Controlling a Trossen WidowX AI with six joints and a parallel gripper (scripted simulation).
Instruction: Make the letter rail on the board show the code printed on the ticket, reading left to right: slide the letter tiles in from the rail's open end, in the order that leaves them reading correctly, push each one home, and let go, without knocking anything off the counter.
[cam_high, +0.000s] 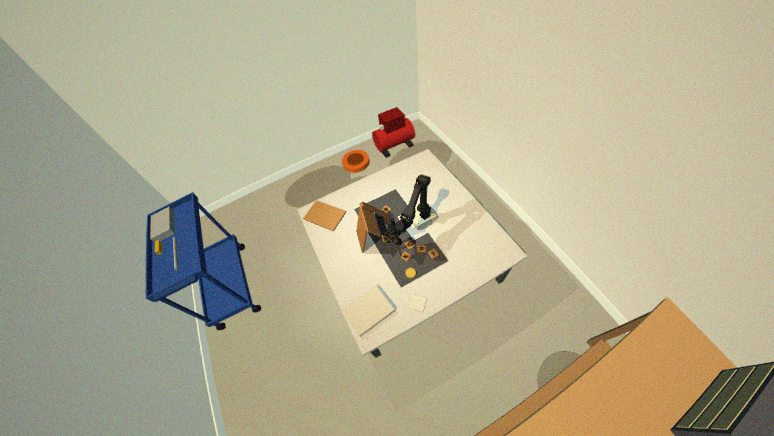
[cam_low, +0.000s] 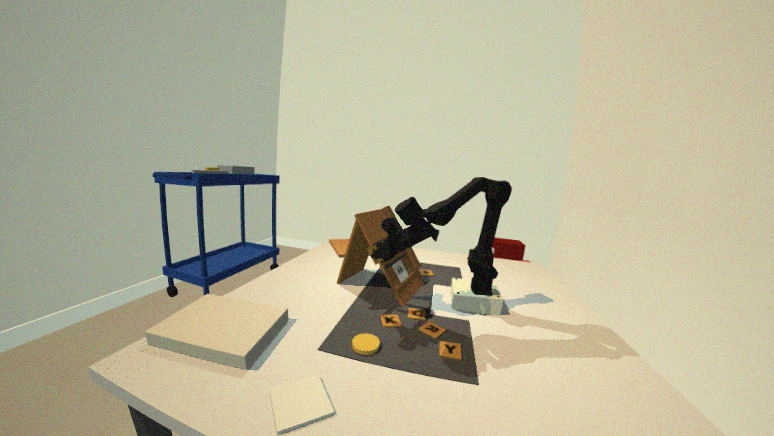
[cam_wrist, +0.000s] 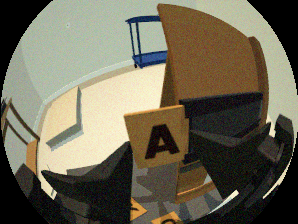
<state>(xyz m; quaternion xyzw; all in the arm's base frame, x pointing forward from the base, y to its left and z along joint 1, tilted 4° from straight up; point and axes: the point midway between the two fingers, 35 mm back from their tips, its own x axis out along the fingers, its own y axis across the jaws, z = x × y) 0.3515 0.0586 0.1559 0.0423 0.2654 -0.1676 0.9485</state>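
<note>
My gripper (cam_high: 391, 238) (cam_low: 376, 253) is shut on the A tile (cam_wrist: 157, 142), which faces the wrist camera upright. The tile is at the left end of the dark rail (cam_wrist: 225, 118) on the leaning wooden board (cam_low: 373, 220) (cam_wrist: 210, 55); its right edge meets or overlaps the rail end, and I cannot tell whether it is in the channel. The ticket (cam_low: 400, 270) is low on the board, its print too small to read. On the mat lie a K tile (cam_low: 390, 320), an R tile (cam_low: 432, 329), a Y tile (cam_low: 450, 349) and a partly shadowed tile (cam_low: 415, 313). Another tile (cam_high: 386, 209) (cam_low: 426, 272) lies beyond the board.
A yellow disc (cam_high: 410, 272) (cam_low: 366, 343) lies on the dark mat (cam_low: 406, 358). A thick beige slab (cam_high: 365, 313) (cam_low: 216, 324) and a thin pale square (cam_high: 417, 302) (cam_low: 303, 403) lie near the counter's edges. An orange-brown panel (cam_high: 324, 215) lies behind the board.
</note>
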